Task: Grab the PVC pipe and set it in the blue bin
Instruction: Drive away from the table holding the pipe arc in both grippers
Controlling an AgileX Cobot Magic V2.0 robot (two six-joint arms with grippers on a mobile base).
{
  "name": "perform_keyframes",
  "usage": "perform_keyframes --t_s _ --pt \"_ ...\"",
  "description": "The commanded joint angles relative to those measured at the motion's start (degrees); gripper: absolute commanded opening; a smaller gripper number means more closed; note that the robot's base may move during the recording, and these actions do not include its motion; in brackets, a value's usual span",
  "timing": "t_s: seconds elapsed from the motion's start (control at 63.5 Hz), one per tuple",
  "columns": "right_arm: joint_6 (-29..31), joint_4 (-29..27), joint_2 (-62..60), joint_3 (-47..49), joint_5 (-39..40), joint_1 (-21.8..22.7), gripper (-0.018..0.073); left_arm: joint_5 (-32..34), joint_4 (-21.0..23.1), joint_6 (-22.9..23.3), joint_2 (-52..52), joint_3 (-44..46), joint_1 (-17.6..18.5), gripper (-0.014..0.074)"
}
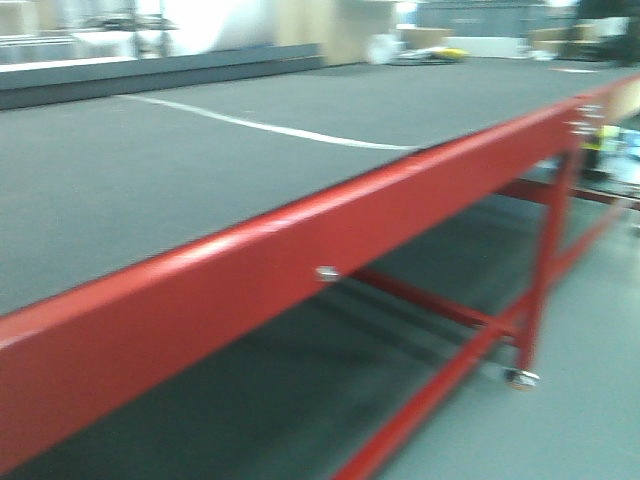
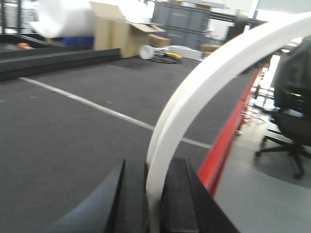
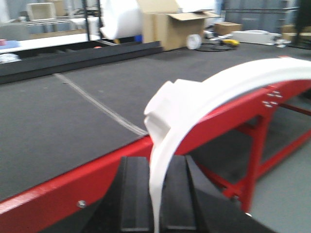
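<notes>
Smooth white plastic PVC pipe (image 2: 204, 85); glossy red metal frame (image 1: 250, 280); matt grey tabletop (image 1: 150, 170).

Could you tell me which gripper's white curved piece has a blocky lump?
The piece in the right gripper; the arc in the left gripper is smooth.

White curved PVC pipe (image 2: 201, 85) stands clamped in left claw (image 2: 154, 170).

Under the left gripper (image 2: 154, 167) you see a grey, red-edged table (image 2: 58, 145); far ahead a cardboard box (image 2: 116, 34), rightward an office chair (image 2: 291, 107).
</notes>
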State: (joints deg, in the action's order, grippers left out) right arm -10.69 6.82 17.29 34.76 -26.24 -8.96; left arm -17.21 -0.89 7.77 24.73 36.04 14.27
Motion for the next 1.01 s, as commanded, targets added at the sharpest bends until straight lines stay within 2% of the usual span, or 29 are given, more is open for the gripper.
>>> perform_keyframes --t_s 0.0,0.992 --pt "0.3 0.7 -0.3 -0.1 1.4 -0.2 -0.0168 1.9 0.0 0.5 -0.4 0.1 0.4 -0.0111" --pt "0.3 0.7 -0.3 -0.1 1.4 -0.2 -0.0168 1.9 0.0 0.5 -0.4 0.1 0.4 -0.0111"
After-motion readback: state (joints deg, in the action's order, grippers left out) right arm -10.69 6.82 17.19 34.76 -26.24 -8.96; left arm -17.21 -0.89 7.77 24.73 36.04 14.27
